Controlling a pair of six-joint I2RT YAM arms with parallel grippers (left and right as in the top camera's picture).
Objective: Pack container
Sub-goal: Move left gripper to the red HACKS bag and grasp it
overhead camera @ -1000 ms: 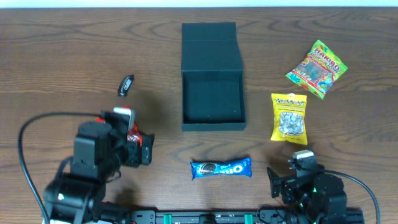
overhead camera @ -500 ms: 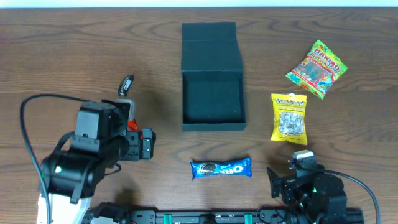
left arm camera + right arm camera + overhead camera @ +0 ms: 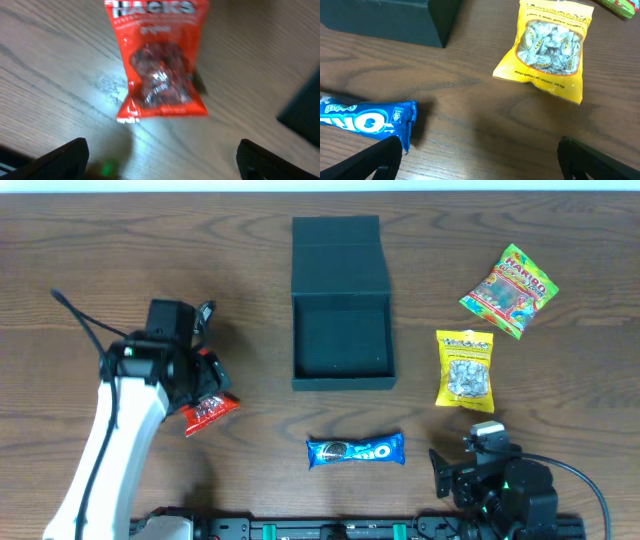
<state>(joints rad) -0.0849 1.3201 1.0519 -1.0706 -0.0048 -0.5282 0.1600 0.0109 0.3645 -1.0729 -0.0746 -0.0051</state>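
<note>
Two claws are spread wide, and both hold nothing. The left claw (image 3: 165, 157) hangs over a red snack packet (image 3: 160, 70) on the wooden surface (image 3: 100, 260), at 8 o'clock from the container (image 3: 340, 340). The container sits open in the middle. The right claw (image 3: 480, 155) is at 5 o'clock.

Dark teal container (image 3: 340, 345), square, lid flipped open, empty, table centre

From the left wrist we see the red glossy snack packet (image 3: 161, 75) blurred, its top cut by the edge. From the right wrist the blue biscuit wrapper (image 3: 365, 120) runs off left; the dark teal rigid box (image 3: 385, 20) runs off above.
</note>
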